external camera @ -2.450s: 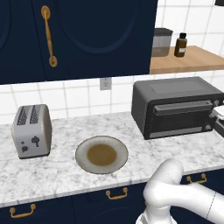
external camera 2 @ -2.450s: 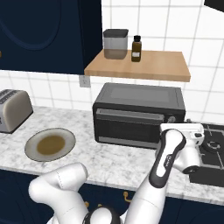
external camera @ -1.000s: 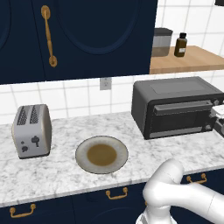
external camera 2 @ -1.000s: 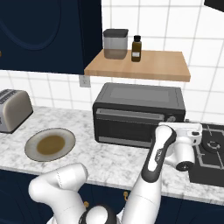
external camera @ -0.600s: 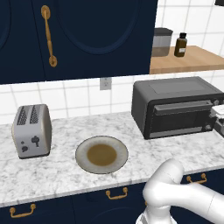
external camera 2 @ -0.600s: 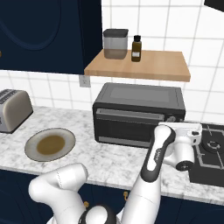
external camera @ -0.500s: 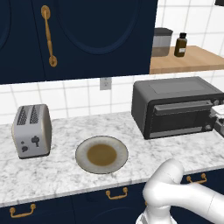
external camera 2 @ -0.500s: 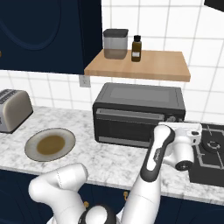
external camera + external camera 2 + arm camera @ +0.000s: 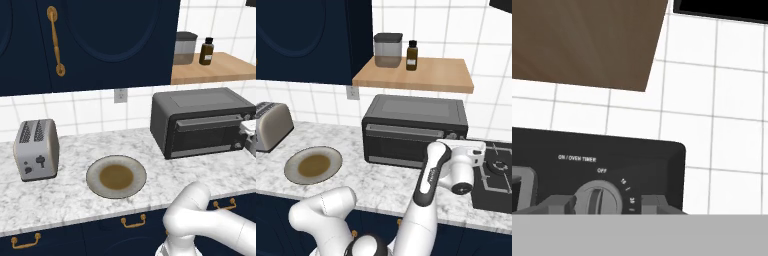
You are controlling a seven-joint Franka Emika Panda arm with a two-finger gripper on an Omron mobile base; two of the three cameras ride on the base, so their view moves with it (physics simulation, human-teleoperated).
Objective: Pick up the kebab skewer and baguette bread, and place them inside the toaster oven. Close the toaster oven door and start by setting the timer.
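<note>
Toaster oven (image 9: 202,122) sits on the marble counter (image 9: 60,200) against the tiled wall, at about 2 o'clock from the plate (image 9: 116,176). Toaster oven door (image 9: 406,145) is shut, handle bar across its top. Skewer and baguette can't be made out through the dark glass.

Timer knob (image 9: 599,201) in the hand view sits under the "ON / OVEN TIMER" label, "OFF" printed at its 12 o'clock. Gripper (image 9: 606,206) has narrowed around it: one dark fingertip at the knob's 9 o'clock, the other at its 3 o'clock, the left one right at the knob's edge, the right one clear of it, so it looks like a straddle, not a grip on the knob.

In the right base view the white hand (image 9: 463,162) is pressed up to the oven's right-hand front corner; the arm rises from low down to reach it.

Plate has a brown centre. Silver two-slot toaster (image 9: 36,149) at the plate's 9 o'clock, well apart from the oven. Wooden shelf (image 9: 413,74) at 12 o'clock above the oven carries a grey canister (image 9: 387,49) and a dark bottle (image 9: 412,55) just beside it. Black cooktop (image 9: 495,175) at the oven's 3 o'clock.
</note>
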